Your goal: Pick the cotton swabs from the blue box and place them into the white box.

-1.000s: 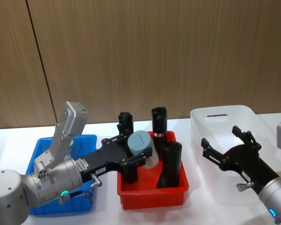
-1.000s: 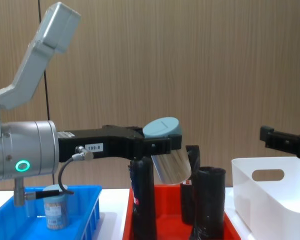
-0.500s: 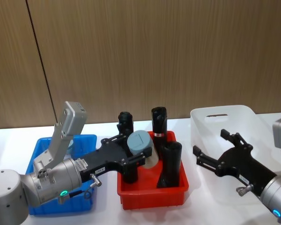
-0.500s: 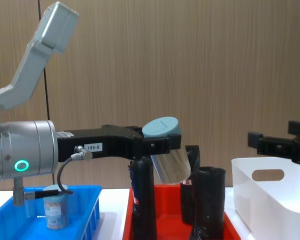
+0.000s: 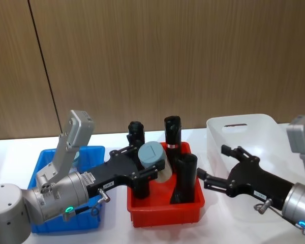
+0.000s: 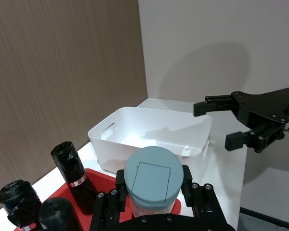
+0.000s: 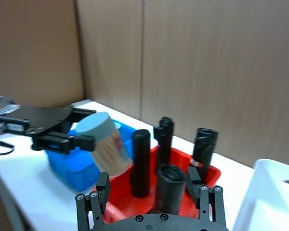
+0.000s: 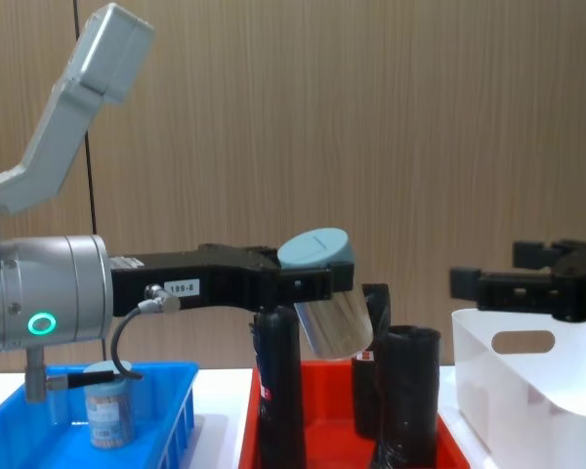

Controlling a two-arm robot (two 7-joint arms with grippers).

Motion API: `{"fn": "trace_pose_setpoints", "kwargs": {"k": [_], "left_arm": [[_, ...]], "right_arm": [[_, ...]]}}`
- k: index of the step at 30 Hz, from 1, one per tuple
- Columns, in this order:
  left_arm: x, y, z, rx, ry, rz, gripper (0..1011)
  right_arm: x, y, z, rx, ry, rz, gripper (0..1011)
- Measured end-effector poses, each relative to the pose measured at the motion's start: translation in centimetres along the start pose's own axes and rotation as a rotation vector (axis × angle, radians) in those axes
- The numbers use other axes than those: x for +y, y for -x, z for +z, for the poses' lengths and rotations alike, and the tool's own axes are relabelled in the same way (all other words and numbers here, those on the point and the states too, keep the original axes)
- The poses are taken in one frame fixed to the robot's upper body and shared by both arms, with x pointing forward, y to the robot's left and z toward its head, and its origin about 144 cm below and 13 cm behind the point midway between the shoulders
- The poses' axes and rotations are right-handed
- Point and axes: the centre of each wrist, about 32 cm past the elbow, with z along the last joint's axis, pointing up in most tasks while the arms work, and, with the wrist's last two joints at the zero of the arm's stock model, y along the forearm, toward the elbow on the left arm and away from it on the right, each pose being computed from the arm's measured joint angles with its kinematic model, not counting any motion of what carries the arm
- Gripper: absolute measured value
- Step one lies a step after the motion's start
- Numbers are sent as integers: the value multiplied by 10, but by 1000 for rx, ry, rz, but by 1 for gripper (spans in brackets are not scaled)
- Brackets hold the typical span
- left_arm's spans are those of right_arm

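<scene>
glossy white box (image 5: 259,129) (smooth plastic)

The jar (image 5: 152,154) has a pale blue-grey lid over a clear body packed with pale tan sticks. The left gripper (image 5: 150,162) and right gripper (image 5: 213,162) are black. The left arm (image 5: 56,193) is silver-grey with a green light ring (image 8: 44,323). The blue box (image 5: 94,150) is bright blue, the white box (image 5: 244,121) plain white, the bin (image 5: 165,213) red. The rolls (image 5: 173,129) are black, one banded red and white. The table (image 5: 117,231) is white and the wall (image 5: 168,61) brown wood grain.
</scene>
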Motion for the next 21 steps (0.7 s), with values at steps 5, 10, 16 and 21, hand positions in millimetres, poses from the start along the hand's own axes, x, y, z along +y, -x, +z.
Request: {"fn": "trace_pose_setpoints", "kwargs": {"k": [5, 10, 16, 21], "left_arm": [[0, 0, 0, 0, 0, 0, 664], [0, 0, 0, 0, 0, 0, 664], [0, 0, 0, 0, 0, 0, 664], [0, 0, 0, 0, 0, 0, 664]], "right_arm": [[9, -5, 5, -3, 24, 76, 1002], [21, -8, 9, -4, 46, 135, 1002], [32, -10, 9, -2, 63, 174, 1002], [43, -11, 8, -2, 76, 203, 1002]]}}
